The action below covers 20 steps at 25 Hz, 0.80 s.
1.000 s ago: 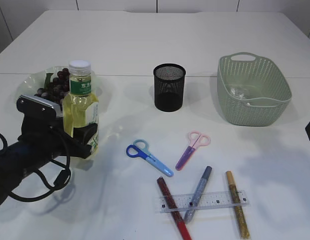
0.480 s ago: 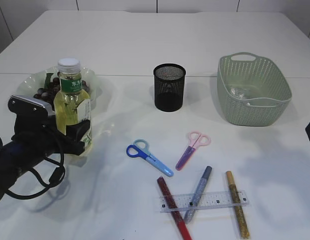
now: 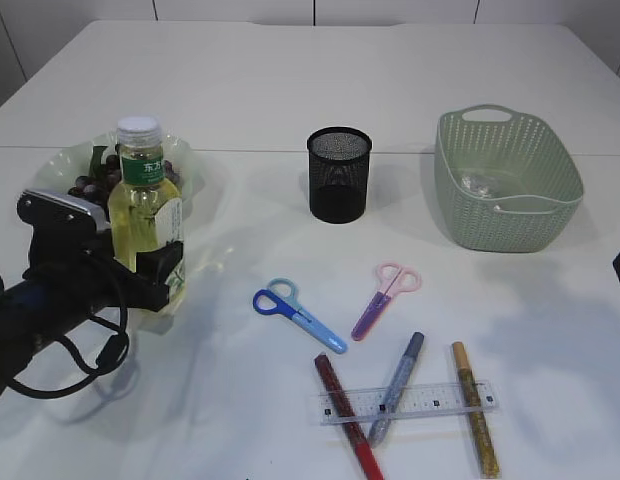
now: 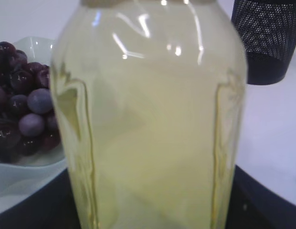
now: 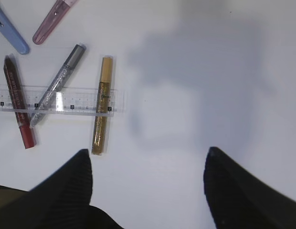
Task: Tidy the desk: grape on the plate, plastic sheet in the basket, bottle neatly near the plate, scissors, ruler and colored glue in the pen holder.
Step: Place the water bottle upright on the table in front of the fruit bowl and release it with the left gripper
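Left side first: bottle (image 3: 143, 215) stands upright, white cap, yellow liquid, just in front of the plate (image 3: 62, 160) holding the grapes (image 3: 90, 180). Left gripper (image 3: 155, 270) sits around the bottle's lower body, jaws on either side. In the left wrist view the bottle (image 4: 148, 114) fills the frame between the dark fingers at the bottom corners; whether the pads press the plastic or stand just off it, cannot tell. Grapes (image 4: 24, 109) show at left on the plate (image 4: 24, 171), pen holder (image 4: 267, 40) at upper right.

Centre: black mesh pen holder (image 3: 339, 173) upright, well apart from the bottle. Green basket (image 3: 505, 180) at right; a clear crumpled sheet (image 3: 477, 183) lies inside it.

Front of table: blue scissors (image 3: 296, 314) and pink scissors (image 3: 384, 298) lie flat, near each other, not touching. Clear ruler (image 3: 405, 402) lies across three glue sticks: red (image 3: 345, 415), silver (image 3: 396, 386), gold (image 3: 474, 420).

Right gripper (image 5: 148, 167): jaws wide apart, nothing between them, hovering over bare table. Wrist view shows the gold stick (image 5: 102, 105), silver stick (image 5: 57, 83), red stick (image 5: 18, 102) and ruler (image 5: 62, 101) to its left. Only a dark sliver of this arm appears at the exterior view's right edge.
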Each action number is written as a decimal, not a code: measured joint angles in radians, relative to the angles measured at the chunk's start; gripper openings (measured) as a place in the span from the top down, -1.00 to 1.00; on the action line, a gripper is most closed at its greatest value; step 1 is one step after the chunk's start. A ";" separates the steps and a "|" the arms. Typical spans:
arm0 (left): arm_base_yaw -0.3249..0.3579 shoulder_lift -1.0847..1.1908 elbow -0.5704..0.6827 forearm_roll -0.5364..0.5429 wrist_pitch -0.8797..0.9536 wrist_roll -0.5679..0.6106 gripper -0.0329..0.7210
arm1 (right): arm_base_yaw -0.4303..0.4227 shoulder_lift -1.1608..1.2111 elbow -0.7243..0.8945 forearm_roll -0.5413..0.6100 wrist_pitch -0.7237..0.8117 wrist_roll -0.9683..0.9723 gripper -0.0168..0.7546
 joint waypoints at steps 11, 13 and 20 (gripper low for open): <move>0.000 -0.035 0.000 0.036 0.041 0.000 -0.81 | 0.000 0.000 0.000 0.000 -0.004 0.000 -0.50; 0.000 -0.035 0.000 0.036 0.041 0.000 -0.82 | 0.000 0.000 0.000 0.000 -0.008 0.000 -0.50; 0.000 -0.126 0.004 0.038 0.041 0.000 -0.82 | 0.000 0.000 0.000 0.000 -0.016 0.000 -0.50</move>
